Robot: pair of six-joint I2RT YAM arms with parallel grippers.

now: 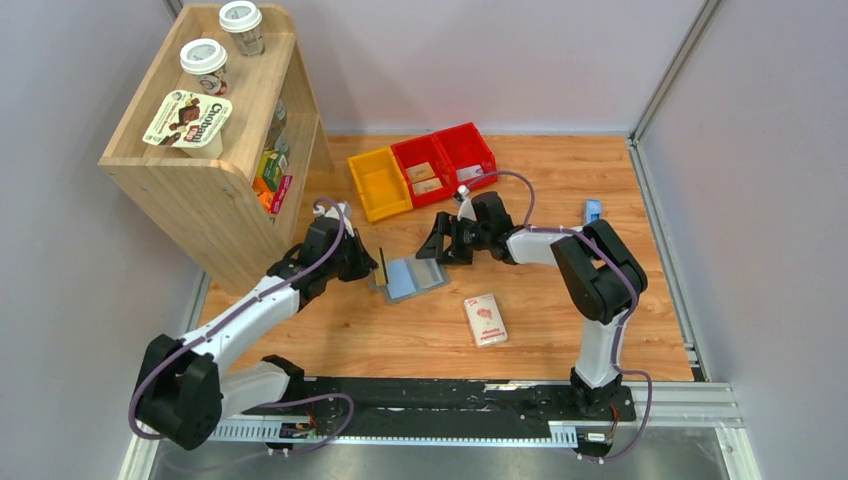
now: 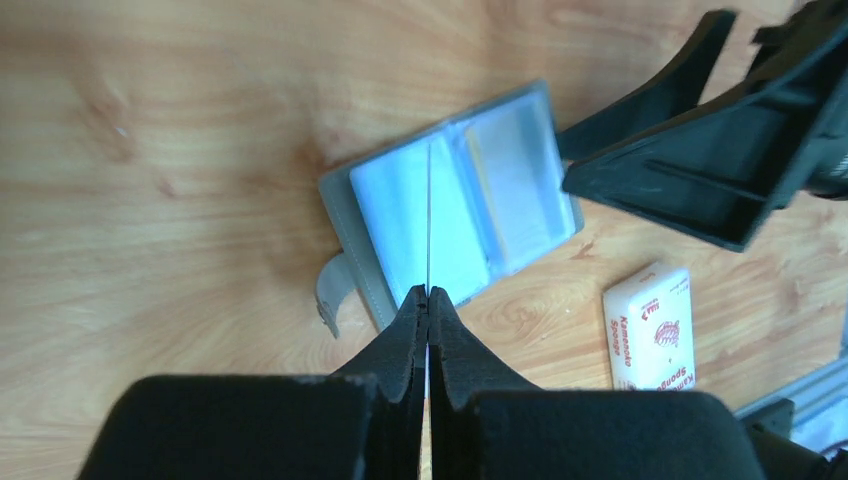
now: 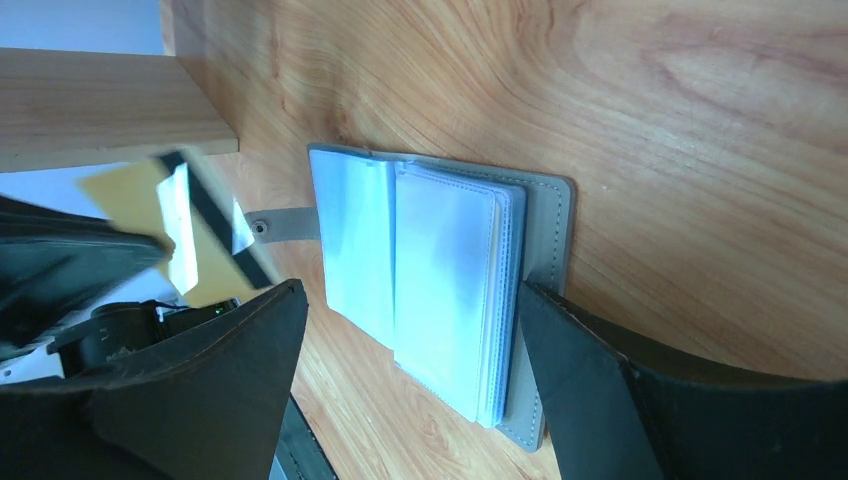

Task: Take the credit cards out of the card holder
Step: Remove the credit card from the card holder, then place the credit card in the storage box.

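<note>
Grey bifold card holder (image 1: 410, 278) lies open on wood-grain table (image 1: 560, 330), glossy pale-blue sleeves up. Left gripper (image 2: 428, 295) is pinched tight on 1 thin tan card (image 3: 115, 195) just beside the holder. Right gripper (image 3: 411, 288) is spread wide, holding nothing, 1 finger against the holder's edge. Red bin (image 1: 400, 165) holds flat tan pieces.

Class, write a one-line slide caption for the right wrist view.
Open right gripper at the open wallet's edge; left gripper holds a tan card beside it.
</note>
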